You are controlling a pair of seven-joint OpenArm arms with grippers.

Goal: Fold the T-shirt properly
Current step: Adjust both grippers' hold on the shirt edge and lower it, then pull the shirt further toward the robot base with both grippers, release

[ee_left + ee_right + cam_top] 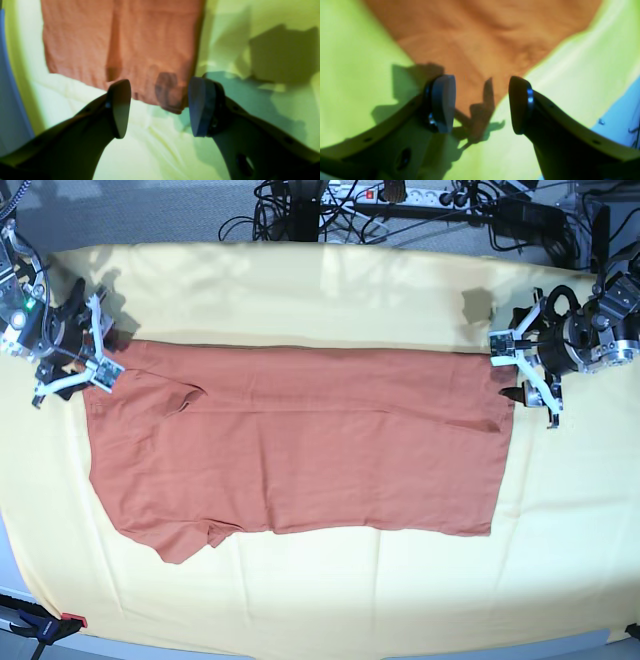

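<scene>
The rust-orange T-shirt (pixel 300 440) lies flat and spread lengthwise on the pale yellow cloth (pixel 330 290), with a sleeve sticking out at its bottom left. My left gripper (pixel 506 367) hovers at the shirt's top right corner, open and empty. In the left wrist view that gripper (pixel 160 107) frames a corner of the T-shirt (pixel 120 37) just beyond its fingertips. My right gripper (pixel 100 345) stands at the shirt's top left corner, also open. Its wrist view shows the gripper (pixel 482 105) over a pointed corner of the T-shirt (pixel 482 37), holding nothing.
Cables and a power strip (pixel 400 200) crowd the floor behind the table. A clamp (pixel 45 625) sits at the front left corner. Blue surface (pixel 620 120) shows past the cloth's edge. The yellow cloth extends well beyond the shirt on all sides.
</scene>
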